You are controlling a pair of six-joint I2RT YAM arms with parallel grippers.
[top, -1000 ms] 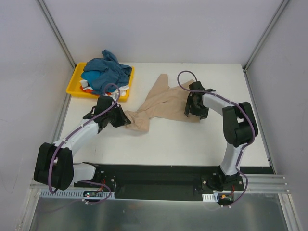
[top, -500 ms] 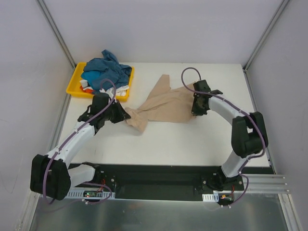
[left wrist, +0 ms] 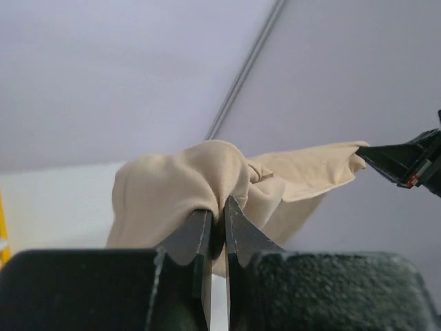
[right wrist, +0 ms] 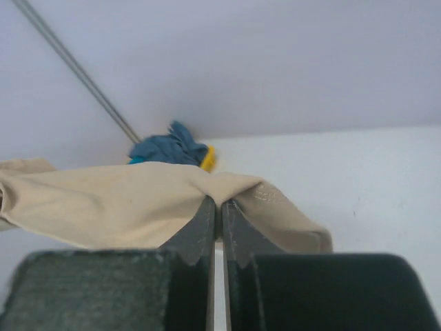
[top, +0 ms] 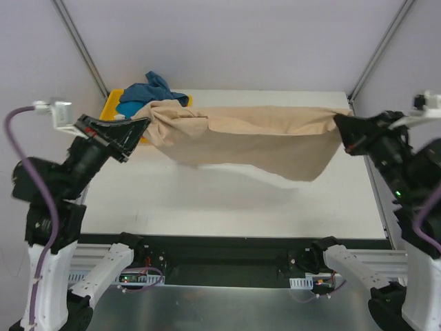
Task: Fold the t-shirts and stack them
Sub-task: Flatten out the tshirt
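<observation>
Beige shirt: soft, wrinkled, a sagging band over desk. Left jaws clamped on its 9 o'clock end, right jaws on 3 o'clock end. Yellow tray mostly hidden.

Between left gripper and right gripper, beige t-shirt taut in mid-air, apparently clear of the table.

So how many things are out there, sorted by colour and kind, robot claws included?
beige t-shirt: 1
teal-blue t-shirt: 1
bright blue cloth: 1
white cloth: 1
yellow tray: 1
grippers: 2, the left gripper and the right gripper, both holding the beige t-shirt
Total: at least 7. Anything else under the teal-blue one is hidden.
</observation>
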